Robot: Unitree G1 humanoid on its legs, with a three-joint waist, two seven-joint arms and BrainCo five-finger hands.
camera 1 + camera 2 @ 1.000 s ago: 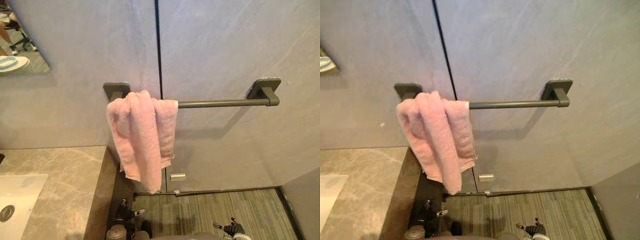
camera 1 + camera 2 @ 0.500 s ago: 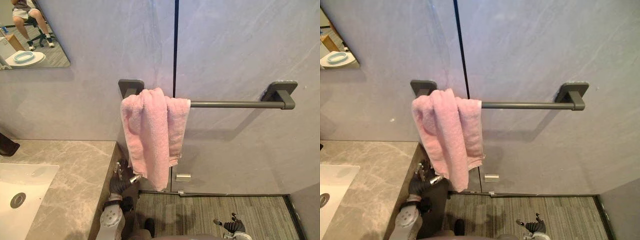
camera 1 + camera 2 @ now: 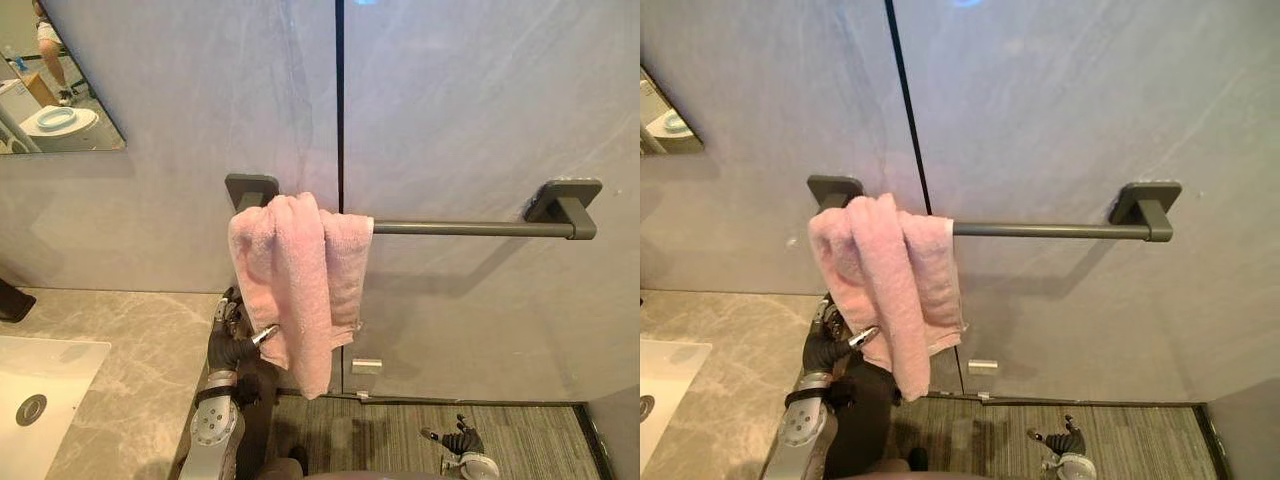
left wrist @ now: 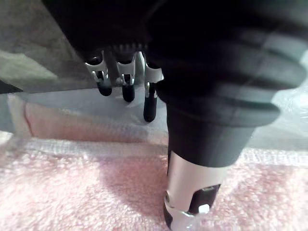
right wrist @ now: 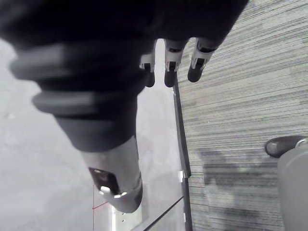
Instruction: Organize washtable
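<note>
One pink towel (image 3: 298, 280) hangs bunched at the left end of the wall bar (image 3: 470, 228), beyond the tabletop's (image 3: 140, 345) right edge, so I hold my left hand (image 3: 238, 345) beside its lower hem, fingers (image 4: 150, 102) straight and empty; my right hand (image 3: 460, 440) hangs low, fingers relaxed, empty.

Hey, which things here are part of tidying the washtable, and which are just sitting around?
Part of the job: pink towel, towel bar, left robot hand beside the towel, countertop, sink.
Just there: mirror, right robot hand low over the carpet.
</note>
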